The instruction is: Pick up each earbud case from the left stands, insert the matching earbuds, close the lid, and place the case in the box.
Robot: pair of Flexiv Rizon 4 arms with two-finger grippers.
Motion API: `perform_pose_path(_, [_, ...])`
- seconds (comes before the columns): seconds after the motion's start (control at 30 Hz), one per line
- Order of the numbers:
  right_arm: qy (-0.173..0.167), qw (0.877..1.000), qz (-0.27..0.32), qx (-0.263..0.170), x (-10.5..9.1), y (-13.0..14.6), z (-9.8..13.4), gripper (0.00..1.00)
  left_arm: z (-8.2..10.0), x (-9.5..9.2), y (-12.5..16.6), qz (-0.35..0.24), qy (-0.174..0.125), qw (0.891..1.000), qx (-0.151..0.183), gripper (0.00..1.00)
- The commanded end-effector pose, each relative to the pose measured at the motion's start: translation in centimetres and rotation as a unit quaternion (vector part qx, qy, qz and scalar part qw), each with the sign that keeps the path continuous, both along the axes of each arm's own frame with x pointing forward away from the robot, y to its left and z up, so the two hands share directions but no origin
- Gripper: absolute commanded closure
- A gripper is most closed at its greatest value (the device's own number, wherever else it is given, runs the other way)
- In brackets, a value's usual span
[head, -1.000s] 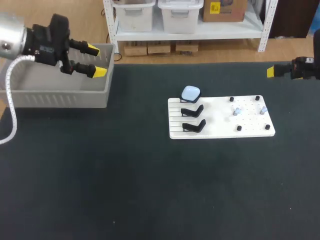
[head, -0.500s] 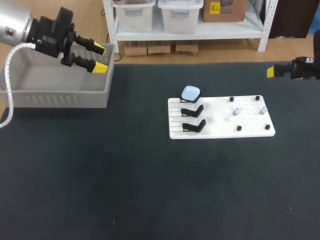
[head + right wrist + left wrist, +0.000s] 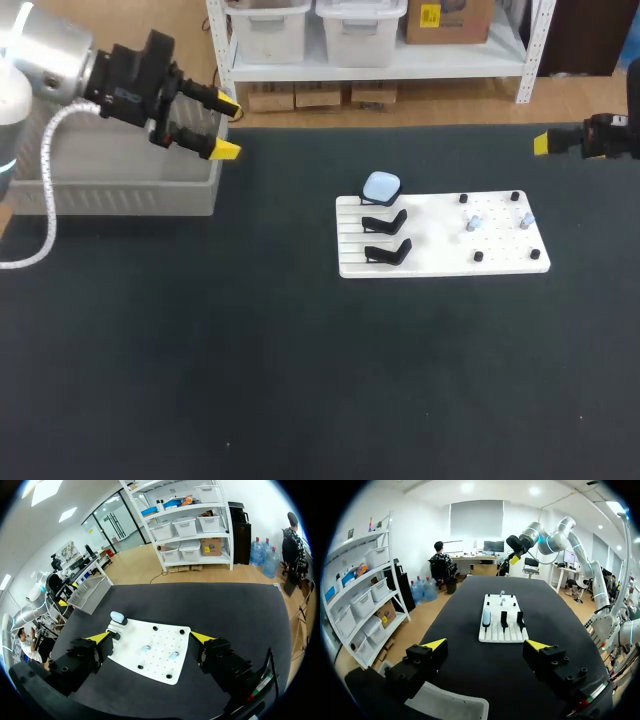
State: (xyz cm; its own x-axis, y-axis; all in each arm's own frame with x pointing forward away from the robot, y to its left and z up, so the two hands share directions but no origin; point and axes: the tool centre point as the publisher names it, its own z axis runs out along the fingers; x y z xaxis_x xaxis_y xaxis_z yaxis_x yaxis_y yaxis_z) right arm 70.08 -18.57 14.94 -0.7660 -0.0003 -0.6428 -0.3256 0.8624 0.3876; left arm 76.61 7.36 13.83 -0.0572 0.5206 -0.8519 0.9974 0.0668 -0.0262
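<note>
A pale blue earbud case point(image 3: 381, 186) rests on the farthest of three black stands at the left end of a white board point(image 3: 440, 262). The other two stands point(image 3: 386, 221) point(image 3: 388, 251) are bare. Two small earbuds point(image 3: 474, 223) point(image 3: 523, 217) sit on the board's pegged right half. My left gripper point(image 3: 228, 128) hangs open and empty at the right end of the grey box point(image 3: 110, 190), well left of the board. From its wrist the case point(image 3: 486, 617) lies far ahead. My right gripper point(image 3: 541, 143) is open and empty at the far right, and its wrist view looks down on the earbuds point(image 3: 145, 649).
The grey box stands at the table's far left corner; its rim point(image 3: 450, 707) shows just below my left gripper point(image 3: 486, 645). Black pegs point(image 3: 478, 257) stick up from the white board. Dark tabletop point(image 3: 300, 380) spreads in front of the board.
My left gripper has swung rightward from above the box to its right end, staying open. The right arm and the board have not moved.
</note>
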Motion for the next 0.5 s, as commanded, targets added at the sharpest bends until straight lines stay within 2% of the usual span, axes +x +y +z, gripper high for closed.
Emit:
perform_pose_path(0.03, [0.000,1.000,0.000,0.000,0.0,0.0,0.0,0.00,-1.0,1.8,-1.9,-0.025,0.015,1.000,0.009,0.00])
perform_pose_path(0.33, [0.000,1.000,0.000,0.000,0.0,0.0,0.0,0.00,-2.7,1.5,-4.1,-0.041,0.029,0.999,0.007,0.00])
perform_pose_path(0.5, [0.000,1.000,0.000,0.000,0.0,0.0,0.0,0.00,-3.3,0.7,-5.1,-0.043,0.033,0.999,0.006,0.00])
